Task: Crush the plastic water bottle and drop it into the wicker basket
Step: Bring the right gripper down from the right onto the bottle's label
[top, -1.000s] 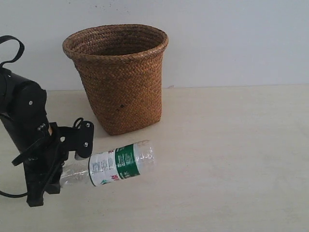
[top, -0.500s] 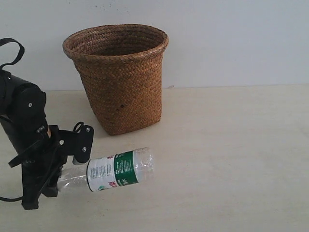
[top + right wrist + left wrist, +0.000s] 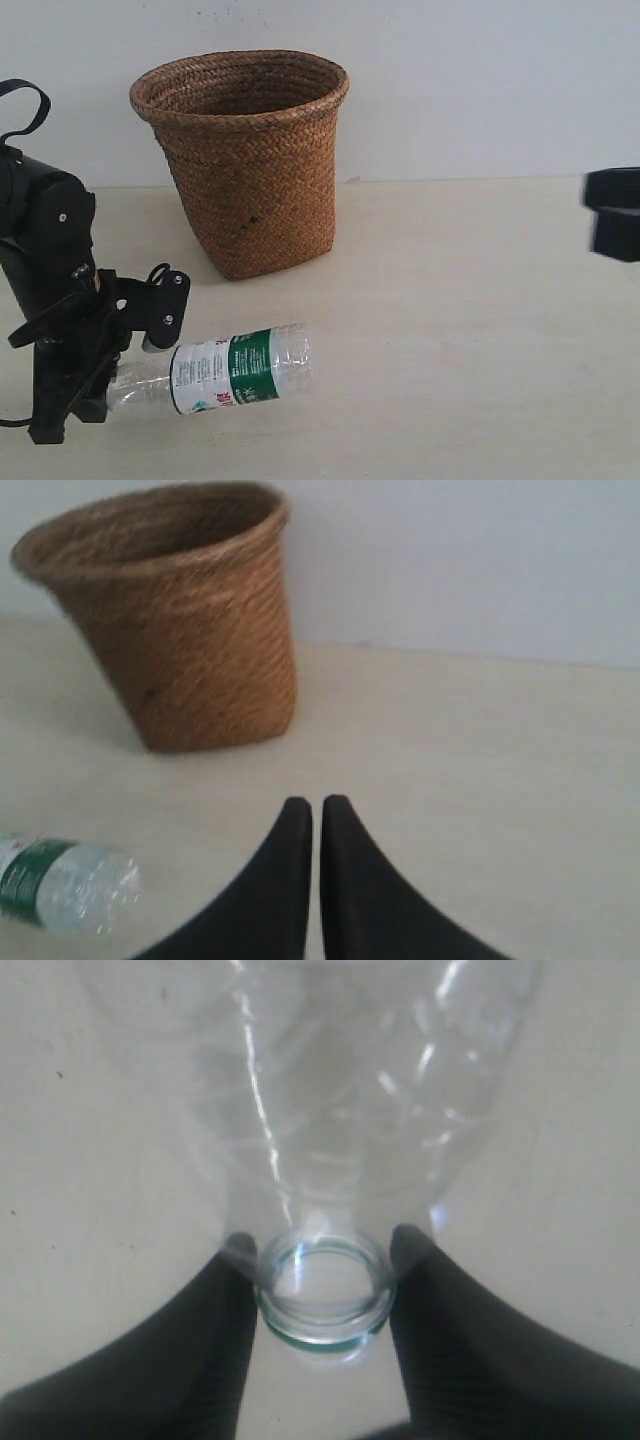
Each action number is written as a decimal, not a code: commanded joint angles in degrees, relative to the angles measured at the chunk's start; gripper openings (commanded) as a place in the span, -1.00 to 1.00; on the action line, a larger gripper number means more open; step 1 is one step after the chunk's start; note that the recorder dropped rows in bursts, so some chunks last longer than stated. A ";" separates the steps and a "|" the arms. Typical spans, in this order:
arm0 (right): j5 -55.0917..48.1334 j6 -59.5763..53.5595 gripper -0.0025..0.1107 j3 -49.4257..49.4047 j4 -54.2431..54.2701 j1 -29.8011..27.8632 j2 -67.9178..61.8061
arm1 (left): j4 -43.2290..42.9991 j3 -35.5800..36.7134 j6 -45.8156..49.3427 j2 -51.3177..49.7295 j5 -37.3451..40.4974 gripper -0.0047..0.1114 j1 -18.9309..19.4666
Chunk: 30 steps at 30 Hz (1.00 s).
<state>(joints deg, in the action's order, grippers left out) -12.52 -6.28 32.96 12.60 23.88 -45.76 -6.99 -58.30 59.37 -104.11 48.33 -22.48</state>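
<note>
The plastic water bottle (image 3: 235, 370) lies horizontal, low over the table in front of the wicker basket (image 3: 250, 170). It is clear, capless and uncrushed, with a white and green label. My left gripper (image 3: 135, 362) is shut on its neck. In the left wrist view the fingers of this gripper (image 3: 322, 1250) clamp just behind the open mouth of the bottle (image 3: 330, 1110). My right gripper (image 3: 612, 212) hangs at the far right edge, shut and empty. The right wrist view shows this gripper (image 3: 315, 805) with its tips together, the basket (image 3: 180, 630) ahead and the bottle (image 3: 60, 885) apart from it.
A pale tabletop (image 3: 450, 330) stretches between the two arms. A white wall (image 3: 480, 80) stands right behind the basket. The left arm's black body and cable (image 3: 40, 240) fill the left edge.
My left gripper has drifted slightly left, carrying the bottle along with it. The right gripper has come into the exterior view at the right edge.
</note>
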 commanded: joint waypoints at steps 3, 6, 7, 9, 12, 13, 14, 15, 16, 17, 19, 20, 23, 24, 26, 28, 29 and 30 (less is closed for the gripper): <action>-11.63 -7.83 -0.96 15.02 -0.29 9.28 -22.55 | 0.14 0.27 0.10 -0.31 1.90 -0.85 -0.27; -15.29 -7.83 -0.96 21.38 0.59 9.27 -30.12 | 0.14 0.27 0.10 -0.31 2.67 -0.85 -0.27; -17.12 -7.83 -0.96 23.32 0.59 9.27 -32.30 | 0.14 0.27 0.10 -0.31 2.67 -0.85 -0.27; -21.89 -7.83 -0.96 26.58 0.59 9.27 -35.66 | 0.14 0.27 0.10 -0.42 2.69 -0.85 -0.27; -27.85 -7.83 -0.96 30.95 1.55 9.27 -40.24 | -0.27 0.27 -1.30 -1.49 3.45 -0.85 -0.27; -29.38 -8.35 -0.96 32.20 1.94 9.27 -41.61 | -0.54 0.27 -1.49 -2.19 3.82 -0.85 -0.27; -30.54 -9.10 -0.96 33.30 2.10 9.27 -42.89 | -0.54 0.27 -1.49 -2.85 4.25 -0.85 -0.27; -31.33 -9.52 -0.96 34.22 2.10 9.27 -43.99 | -0.54 0.27 -2.19 -3.43 4.20 -0.85 -0.27; -31.68 -9.81 -0.96 35.04 2.10 9.27 -44.81 | -0.54 0.27 -2.59 -3.78 4.20 -0.85 -0.27; -31.94 -10.99 -0.96 35.71 2.20 9.27 -45.63 | -0.54 0.27 -2.77 -4.22 4.20 -0.85 -0.27; -31.95 -15.87 -0.96 36.64 3.38 9.38 -46.89 | -0.54 -1.36 -3.92 -4.19 4.41 -0.85 -0.27; -31.55 -16.67 -0.96 36.64 3.67 9.38 -46.89 | -0.42 -2.11 -4.50 -4.19 4.89 -0.85 -0.27; -30.34 -17.72 -0.96 36.96 5.80 9.38 -46.89 | 0.16 -5.57 -4.50 -4.19 8.03 -0.85 -1.63; -30.34 -18.65 -0.96 36.96 6.40 9.38 -46.89 | 0.16 -5.86 -4.50 -4.19 8.18 -0.85 -2.08; -29.54 -19.37 -0.96 36.96 6.67 10.03 -46.89 | 0.16 -6.23 -4.50 -4.19 8.27 -0.85 -3.34; -27.20 -19.37 -0.96 37.10 6.69 12.09 -46.89 | -0.04 -6.23 -4.29 -4.19 8.32 -0.85 -4.00; -26.65 -19.37 -0.96 37.15 6.69 12.72 -46.89 | -0.04 -6.23 -4.29 -4.19 8.32 -0.85 -4.00; -25.60 -19.37 -0.96 37.15 6.36 13.50 -46.89 | -0.04 -6.23 -4.29 -4.19 8.43 -0.85 -4.00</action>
<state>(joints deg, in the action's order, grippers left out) -40.03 -25.05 69.60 19.10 36.07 -92.70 -7.45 -64.24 55.56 -108.38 56.28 -26.09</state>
